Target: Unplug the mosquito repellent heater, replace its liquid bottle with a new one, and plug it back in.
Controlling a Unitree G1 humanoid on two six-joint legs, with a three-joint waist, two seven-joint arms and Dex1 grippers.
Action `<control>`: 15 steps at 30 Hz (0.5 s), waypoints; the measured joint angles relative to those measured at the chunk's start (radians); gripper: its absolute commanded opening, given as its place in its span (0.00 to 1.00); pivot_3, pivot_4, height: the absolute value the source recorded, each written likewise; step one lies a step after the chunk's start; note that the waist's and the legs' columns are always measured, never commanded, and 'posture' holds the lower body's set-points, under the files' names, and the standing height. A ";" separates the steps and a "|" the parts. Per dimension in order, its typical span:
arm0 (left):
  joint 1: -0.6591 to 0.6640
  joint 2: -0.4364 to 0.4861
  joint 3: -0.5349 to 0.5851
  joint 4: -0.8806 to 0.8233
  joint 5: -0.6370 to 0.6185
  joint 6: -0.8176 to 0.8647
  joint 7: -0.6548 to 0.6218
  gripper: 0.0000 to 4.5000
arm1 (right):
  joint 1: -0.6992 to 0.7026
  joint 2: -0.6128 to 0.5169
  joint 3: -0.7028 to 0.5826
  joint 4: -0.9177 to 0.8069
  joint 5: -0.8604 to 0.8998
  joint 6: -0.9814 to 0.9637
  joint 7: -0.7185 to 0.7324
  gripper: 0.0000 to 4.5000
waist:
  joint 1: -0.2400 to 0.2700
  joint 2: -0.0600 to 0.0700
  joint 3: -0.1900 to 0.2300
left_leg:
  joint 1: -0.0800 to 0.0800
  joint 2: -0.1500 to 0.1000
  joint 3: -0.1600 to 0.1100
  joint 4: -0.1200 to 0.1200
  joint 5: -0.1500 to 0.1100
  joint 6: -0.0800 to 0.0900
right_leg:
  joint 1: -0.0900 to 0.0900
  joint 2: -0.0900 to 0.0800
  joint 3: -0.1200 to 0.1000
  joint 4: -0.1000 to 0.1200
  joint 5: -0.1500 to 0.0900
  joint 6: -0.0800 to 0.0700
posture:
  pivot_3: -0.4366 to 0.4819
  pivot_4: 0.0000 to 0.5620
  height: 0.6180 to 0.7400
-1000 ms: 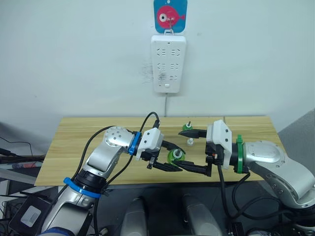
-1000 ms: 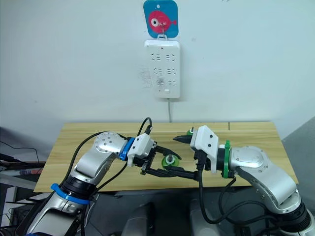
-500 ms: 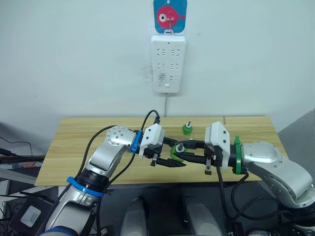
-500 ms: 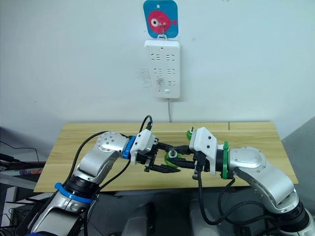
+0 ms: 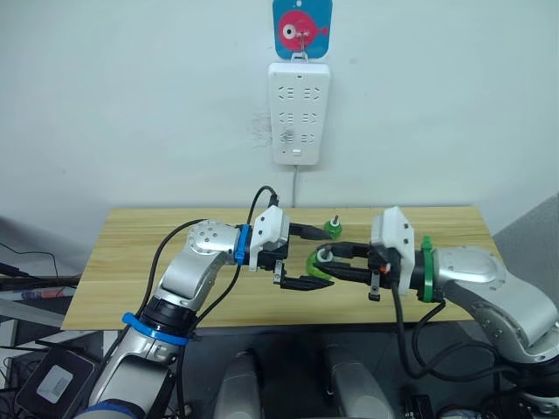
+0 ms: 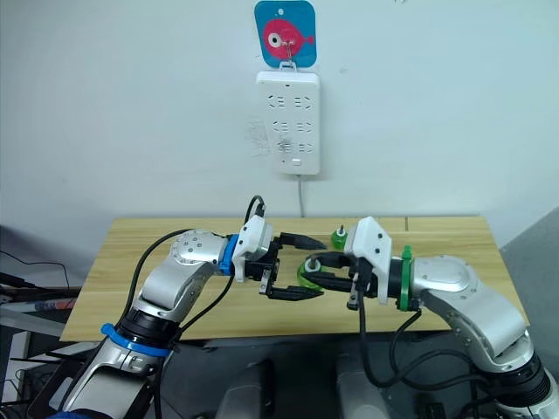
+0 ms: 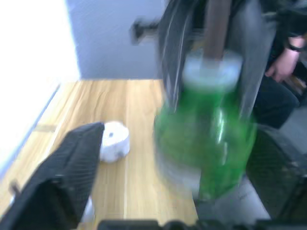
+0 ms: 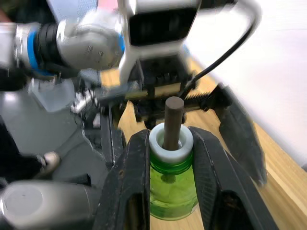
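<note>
A small green bottle [image 8: 172, 191] with a white collar and a bare dark wick hangs above the table's middle. My right gripper [image 8: 170, 136] is shut on it just below the collar. My left gripper [image 5: 313, 257] stands open, one finger above the same bottle [image 7: 206, 139] and one below, neither touching. A second green bottle [image 5: 332, 230] stands upright on the wooden table [image 5: 148, 262] just behind; I cannot tell which is the new one. A small white round piece [image 7: 115, 139] lies on the wood nearby. That is the heater.
A long white power strip [image 5: 299, 113] hangs on the wall above the table's far edge, under a blue card with a red fish. A person's hand [image 7: 280, 67] shows beyond the table in the left wrist view.
My right gripper closed on the green bottle that my left gripper held. The left gripper then opened and let go. The bottle now sits slightly higher and further right.
</note>
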 measured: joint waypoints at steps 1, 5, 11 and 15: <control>0.001 0.000 0.008 0.000 -0.017 0.040 0.012 1.00 | -0.001 0.014 -0.033 0.004 0.031 0.019 -0.017 0.18 | 0.000 0.000 0.000 | 0.000 0.000 0.000 0.000 0.000 0.000 | 0.000 0.000 0.000 0.000 0.000 0.000 | 0.30 0.36 1.00; 0.021 -0.002 0.035 -0.034 -0.121 0.270 0.066 1.00 | -0.015 0.071 -0.180 0.041 0.234 0.125 -0.150 0.18 | 0.000 0.000 0.000 | 0.000 0.000 0.000 0.000 0.000 0.000 | 0.000 0.000 0.000 0.000 0.000 0.000 | 0.29 0.35 1.00; -0.026 -0.121 0.220 -0.086 -0.459 0.718 0.292 1.00 | 0.014 0.163 -0.336 0.113 0.634 0.197 -0.468 0.18 | -0.002 0.000 0.000 | -0.001 0.000 -0.001 0.001 0.000 0.000 | 0.000 0.000 -0.001 0.001 0.000 0.000 | 0.30 0.35 1.00; -0.053 -0.189 0.343 -0.083 -0.631 0.896 0.455 1.00 | 0.020 0.185 -0.353 0.146 0.870 0.167 -0.657 0.18 | -0.009 0.002 -0.001 | 0.000 0.000 -0.001 0.000 0.000 0.000 | 0.000 0.000 0.000 0.001 0.000 0.000 | 0.31 0.36 1.00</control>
